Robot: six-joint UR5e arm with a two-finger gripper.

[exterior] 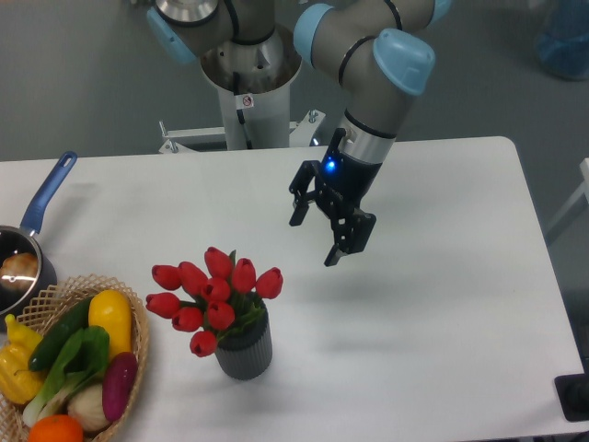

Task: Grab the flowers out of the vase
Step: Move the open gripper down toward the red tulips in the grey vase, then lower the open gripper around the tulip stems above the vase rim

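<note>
The flowers [216,295], a bunch of red tulip buds with green leaves, stand in the vase [246,351], a small dark grey ribbed cylinder near the table's front. My gripper [313,241] hangs in the air above the table, up and to the right of the bunch, tilted toward it. Its two black fingers [336,249] are spread apart and hold nothing. It touches neither the buds nor the vase.
A wicker basket [136,382] of colourful vegetables sits at the front left corner. Behind it stands a saucepan [23,262] with a blue handle. The robot's base column [247,97] rises beyond the table's far edge.
</note>
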